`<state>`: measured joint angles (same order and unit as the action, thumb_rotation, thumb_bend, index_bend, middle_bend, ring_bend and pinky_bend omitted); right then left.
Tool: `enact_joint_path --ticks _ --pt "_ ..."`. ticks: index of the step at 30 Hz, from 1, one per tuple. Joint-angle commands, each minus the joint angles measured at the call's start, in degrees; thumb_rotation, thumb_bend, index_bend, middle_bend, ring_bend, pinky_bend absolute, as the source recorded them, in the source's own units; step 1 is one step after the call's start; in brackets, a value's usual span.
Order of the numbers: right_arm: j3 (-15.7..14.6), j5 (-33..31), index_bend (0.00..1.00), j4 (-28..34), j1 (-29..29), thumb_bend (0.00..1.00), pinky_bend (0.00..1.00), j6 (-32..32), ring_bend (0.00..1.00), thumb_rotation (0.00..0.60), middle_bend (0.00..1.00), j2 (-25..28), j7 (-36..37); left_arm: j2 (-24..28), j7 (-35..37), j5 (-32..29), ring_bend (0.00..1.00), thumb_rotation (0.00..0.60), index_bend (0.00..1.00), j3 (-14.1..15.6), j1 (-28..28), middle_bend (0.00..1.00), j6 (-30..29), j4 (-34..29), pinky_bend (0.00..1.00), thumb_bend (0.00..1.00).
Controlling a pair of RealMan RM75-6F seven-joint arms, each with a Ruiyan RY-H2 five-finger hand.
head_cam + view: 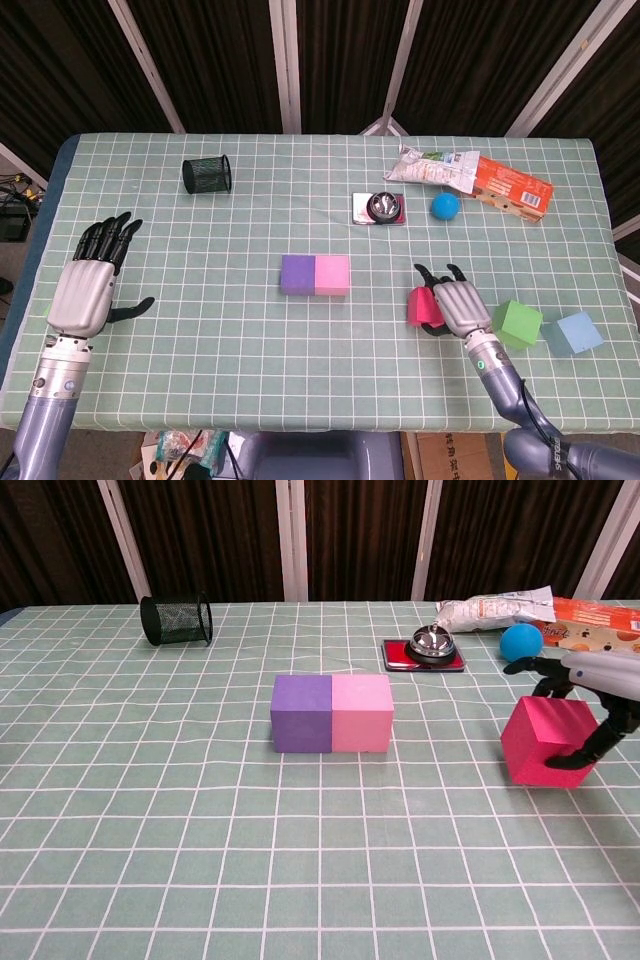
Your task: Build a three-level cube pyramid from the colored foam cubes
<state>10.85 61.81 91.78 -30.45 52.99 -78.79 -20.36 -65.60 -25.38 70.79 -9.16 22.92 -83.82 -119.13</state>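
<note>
A purple cube [297, 275] [301, 713] and a pink cube [332, 275] [361, 712] sit side by side, touching, near the middle of the table. My right hand [455, 305] [590, 695] grips a magenta-red cube [421, 308] [545, 741], tilted and lifted off the cloth, to the right of the pink one. A green cube [517, 323] and a light blue cube [577, 333] lie at the table's right front. My left hand [88, 287] hovers open at the far left, holding nothing; a sliver of green shows behind it.
A black mesh cup [206, 174] [176, 619] lies on its side at the back left. A silver bell on a red tray [380, 208] [433, 645], a blue ball [445, 206] [521, 642] and snack packets [470, 175] [530, 608] occupy the back right.
</note>
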Motion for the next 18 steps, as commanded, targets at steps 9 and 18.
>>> enact_joint_path --ticks 9,18 --pt "2.88 -2.73 0.02 -8.16 -8.63 0.25 0.09 -8.33 0.32 0.6 0.4 -2.24 -0.23 0.33 0.14 -1.39 0.0 0.6 0.0 -1.02 -0.12 0.0 0.41 -0.05 0.0 0.13" --pt "2.63 -3.52 0.02 -11.04 -11.95 0.25 0.09 -10.93 0.32 0.6 0.4 -4.57 0.84 0.66 0.52 -2.01 0.0 0.6 0.0 -1.86 -0.43 0.0 0.13 0.39 0.0 0.13"
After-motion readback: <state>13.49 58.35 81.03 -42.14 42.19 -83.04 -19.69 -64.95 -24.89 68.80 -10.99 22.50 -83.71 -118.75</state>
